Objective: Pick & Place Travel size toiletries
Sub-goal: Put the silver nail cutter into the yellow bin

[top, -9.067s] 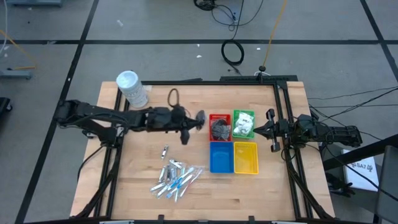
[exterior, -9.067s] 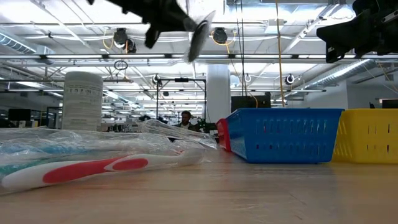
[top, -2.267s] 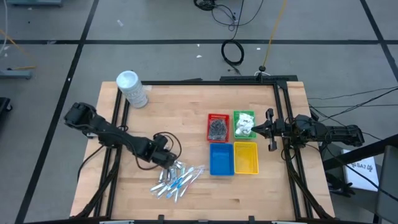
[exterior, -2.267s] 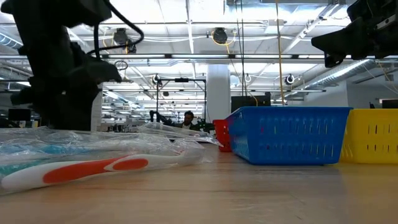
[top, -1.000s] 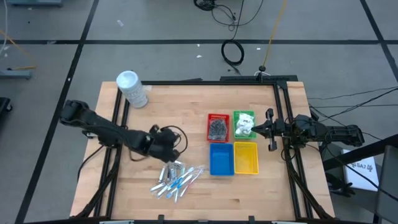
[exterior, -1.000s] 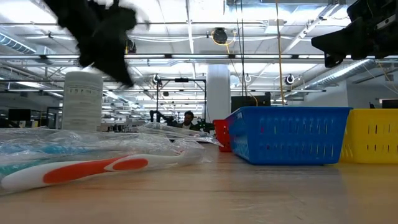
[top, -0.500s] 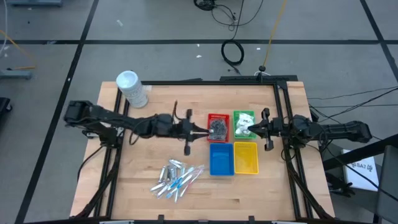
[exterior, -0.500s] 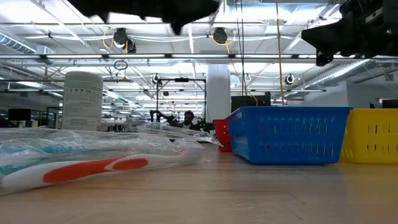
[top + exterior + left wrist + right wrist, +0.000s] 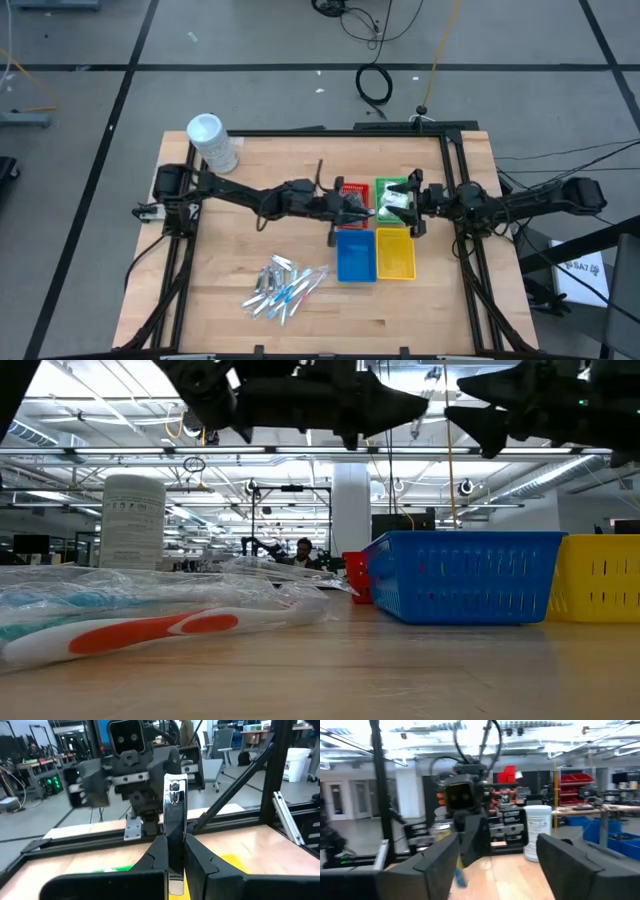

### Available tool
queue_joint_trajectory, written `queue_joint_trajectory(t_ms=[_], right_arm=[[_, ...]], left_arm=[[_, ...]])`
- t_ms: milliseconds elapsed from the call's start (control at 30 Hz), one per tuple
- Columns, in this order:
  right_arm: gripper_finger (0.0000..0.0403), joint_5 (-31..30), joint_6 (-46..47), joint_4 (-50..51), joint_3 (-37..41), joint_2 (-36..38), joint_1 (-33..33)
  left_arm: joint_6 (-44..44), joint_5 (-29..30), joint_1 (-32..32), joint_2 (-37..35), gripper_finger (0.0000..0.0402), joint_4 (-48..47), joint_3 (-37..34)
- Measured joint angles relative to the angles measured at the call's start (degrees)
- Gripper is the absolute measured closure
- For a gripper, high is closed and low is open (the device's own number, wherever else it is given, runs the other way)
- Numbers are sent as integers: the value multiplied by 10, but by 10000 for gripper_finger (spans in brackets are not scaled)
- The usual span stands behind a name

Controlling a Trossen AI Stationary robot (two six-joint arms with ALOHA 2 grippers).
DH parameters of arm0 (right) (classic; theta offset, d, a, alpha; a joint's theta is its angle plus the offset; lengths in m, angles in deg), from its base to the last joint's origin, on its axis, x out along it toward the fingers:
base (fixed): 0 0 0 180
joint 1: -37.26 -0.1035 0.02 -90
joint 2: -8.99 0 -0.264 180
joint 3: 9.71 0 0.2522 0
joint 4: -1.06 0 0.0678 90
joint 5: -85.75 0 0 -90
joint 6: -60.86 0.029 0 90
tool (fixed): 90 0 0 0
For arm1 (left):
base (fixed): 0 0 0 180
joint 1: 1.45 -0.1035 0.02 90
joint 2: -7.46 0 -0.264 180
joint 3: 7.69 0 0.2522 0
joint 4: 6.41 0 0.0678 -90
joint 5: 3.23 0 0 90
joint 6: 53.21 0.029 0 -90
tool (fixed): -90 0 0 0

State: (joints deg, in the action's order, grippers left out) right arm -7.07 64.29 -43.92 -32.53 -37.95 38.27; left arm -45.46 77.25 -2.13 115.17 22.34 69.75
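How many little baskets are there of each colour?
Red basket: 1
Green basket: 1
Blue basket: 1
Yellow basket: 1
Total: 4

The right claw [image 9: 507,870] stands open, its two dark fingers [image 9: 427,867] spread wide apart over the wooden desk [image 9: 505,875]. Facing it is the left arm [image 9: 467,807]. A tall white tub [image 9: 537,831] stands upright on the desk beyond.

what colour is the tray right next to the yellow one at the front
Blue; the blue tray sits beside the yellow tray, clearest in the high view.
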Motion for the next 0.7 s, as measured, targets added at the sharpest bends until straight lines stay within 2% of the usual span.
queue_joint_trajectory(t_ms=[167, 367, 533, 700], right_arm=[[132, 0, 6, -12, -36, -74, -2], [139, 18, 2, -27, -56, -121, -17], [139, 7, -24, -9, -58, -110, -19], [139, -12, 16, 123, -58, -72, -19]], left_arm=[[12, 1, 0, 17, 381, -45, 41], [17, -10, 1, 17, 386, -61, 47], [23, -18, 4, 17, 386, -69, 47], [34, -5, 4, 2, 386, -102, 47]])
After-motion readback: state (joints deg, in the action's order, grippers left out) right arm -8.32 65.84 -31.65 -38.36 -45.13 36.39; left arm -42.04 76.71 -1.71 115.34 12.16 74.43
